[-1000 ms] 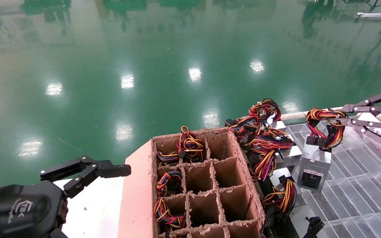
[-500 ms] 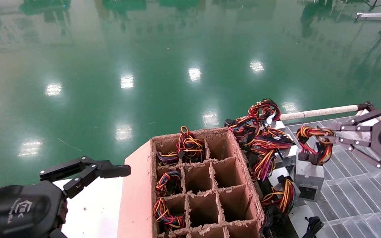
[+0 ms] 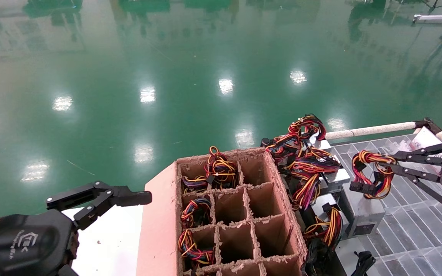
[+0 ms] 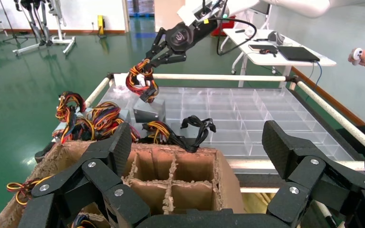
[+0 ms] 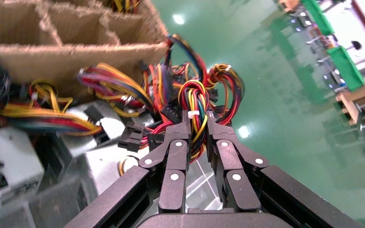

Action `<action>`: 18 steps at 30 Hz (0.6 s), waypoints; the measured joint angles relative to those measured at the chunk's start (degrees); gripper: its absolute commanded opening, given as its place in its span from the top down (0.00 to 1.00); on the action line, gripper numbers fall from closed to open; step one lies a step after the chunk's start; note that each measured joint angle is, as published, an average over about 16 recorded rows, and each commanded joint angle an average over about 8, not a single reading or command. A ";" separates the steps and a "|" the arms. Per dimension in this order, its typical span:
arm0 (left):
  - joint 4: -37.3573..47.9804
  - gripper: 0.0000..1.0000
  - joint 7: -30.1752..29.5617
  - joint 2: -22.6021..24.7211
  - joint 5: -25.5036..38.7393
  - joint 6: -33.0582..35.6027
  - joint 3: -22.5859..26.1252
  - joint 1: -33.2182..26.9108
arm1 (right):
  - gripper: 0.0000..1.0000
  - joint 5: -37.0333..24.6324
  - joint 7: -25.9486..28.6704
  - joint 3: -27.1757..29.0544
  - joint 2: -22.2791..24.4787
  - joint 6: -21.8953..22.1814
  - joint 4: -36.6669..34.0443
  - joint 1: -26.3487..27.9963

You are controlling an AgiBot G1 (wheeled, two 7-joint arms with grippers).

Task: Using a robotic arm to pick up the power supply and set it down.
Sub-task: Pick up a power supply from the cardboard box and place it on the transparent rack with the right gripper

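Observation:
The power supply [image 3: 361, 212], a silver-grey metal box, lies tilted on the clear tray [image 3: 416, 226] beside the cardboard box. Its looped red, yellow and black wire bundle [image 3: 372, 174] rises from it. My right gripper [image 3: 391, 163] is shut on that loop, and the right wrist view shows the wires [image 5: 195, 97] pinched in this gripper [image 5: 197, 121] above the metal box [image 5: 104, 164]. The left wrist view shows the held bundle [image 4: 140, 78] and box [image 4: 148, 111] far off. My left gripper [image 3: 129, 199] is parked open by the cardboard box, holding nothing [image 4: 199, 142].
A brown cardboard box [image 3: 159, 230] with divider cells holds several wire bundles. Several more power supplies with tangled wires [image 3: 309, 161] are piled between it and the tray. A white rail [image 3: 370, 129] borders the tray's far side. Green floor lies beyond.
My right gripper has come down and toward me with the wire loop. The metal box went from hanging upright to lying tilted on the tray. The left arm has not moved.

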 measured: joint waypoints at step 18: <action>0.00 0.00 0.01 -0.01 -0.01 -0.01 0.01 0.00 | 1.00 12.28 1.38 6.78 -1.92 3.65 -2.57 -11.25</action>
